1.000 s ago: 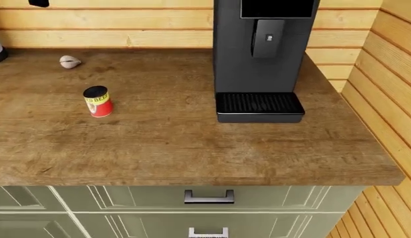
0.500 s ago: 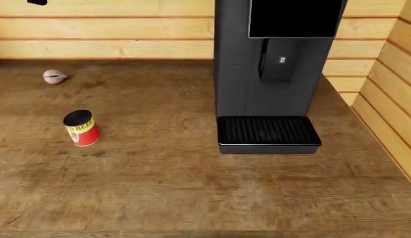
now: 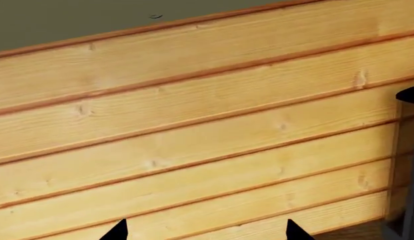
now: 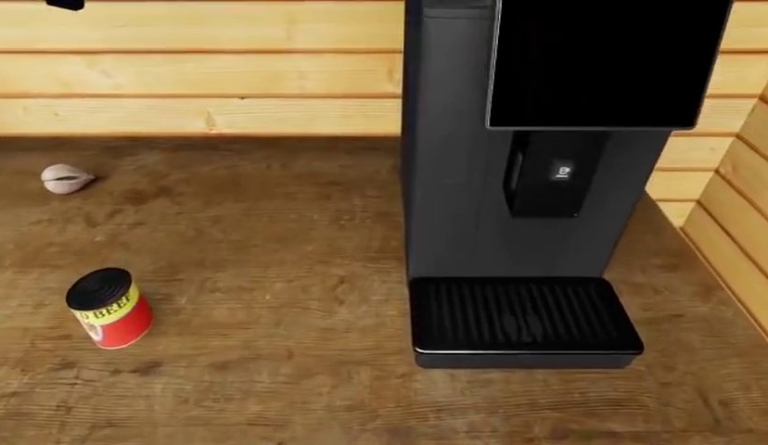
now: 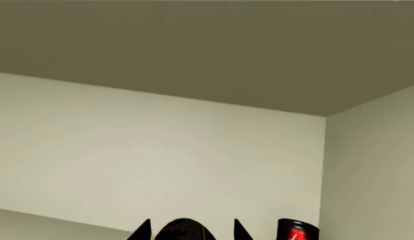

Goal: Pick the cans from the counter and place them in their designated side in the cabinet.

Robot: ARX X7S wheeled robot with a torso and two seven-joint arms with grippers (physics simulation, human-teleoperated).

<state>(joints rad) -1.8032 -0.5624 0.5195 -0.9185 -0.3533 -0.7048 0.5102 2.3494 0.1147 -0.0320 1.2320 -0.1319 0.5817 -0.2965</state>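
A short red can point(image 4: 107, 309) with a yellow band and dark top stands on the brown counter point(image 4: 273, 278), at the left of the head view, with no gripper near it. In the right wrist view, my right gripper point(image 5: 191, 231) is inside a pale cabinet. Its two dark fingertips point(image 5: 143, 231) stand close on either side of a dark can point(image 5: 183, 231), of which only the rounded top shows. My left gripper point(image 3: 203, 231) faces the wood-plank wall, fingertips wide apart with nothing between them.
A tall black coffee machine point(image 4: 532, 176) with a drip tray point(image 4: 523, 320) stands at the right of the counter. A pale garlic bulb point(image 4: 66, 178) lies at the far left. A second dark-topped, red-labelled container point(image 5: 297, 231) stands in the cabinet's corner.
The head view has moved closer to the counter. The red can, garlic and coffee machine now sit lower and larger, and the counter's front edge and the drawers have left the picture.
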